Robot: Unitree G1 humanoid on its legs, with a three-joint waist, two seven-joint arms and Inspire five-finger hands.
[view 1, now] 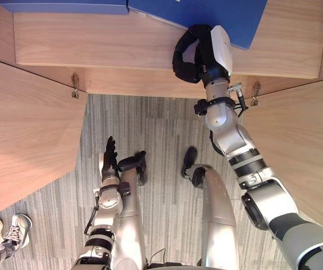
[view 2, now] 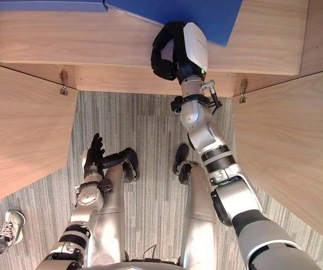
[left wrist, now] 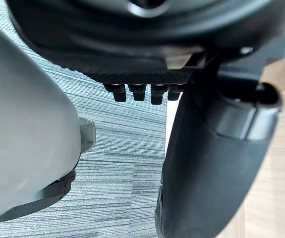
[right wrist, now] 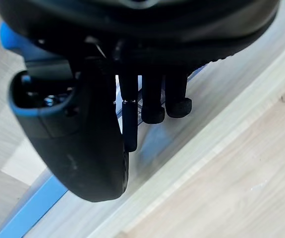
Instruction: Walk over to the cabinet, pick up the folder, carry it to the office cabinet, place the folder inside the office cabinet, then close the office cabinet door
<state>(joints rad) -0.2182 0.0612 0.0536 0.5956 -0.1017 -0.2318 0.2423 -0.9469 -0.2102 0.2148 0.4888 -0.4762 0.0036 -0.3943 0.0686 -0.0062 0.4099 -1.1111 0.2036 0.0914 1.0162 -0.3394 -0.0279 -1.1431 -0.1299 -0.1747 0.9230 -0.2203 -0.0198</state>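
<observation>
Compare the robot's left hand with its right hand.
The left hand hangs low over the grey carpet; the right hand reaches up to the flat blue folder on the wooden shelf. The left hand holds nothing; the right hand sits at the folder's near edge. Both are dark.

Looks like an office. Pale wood-laminate cabinet (view 1: pixel 150 79) with both doors (view 1: pixel 21 129) swung open on metal hinges (view 1: pixel 74 85), blue folders (view 1: pixel 228 14) lying on its shelf (view 1: pixel 122 53). Grey striped carpet tiles (view 1: pixel 150 129) underfoot, as in a workplace.
</observation>
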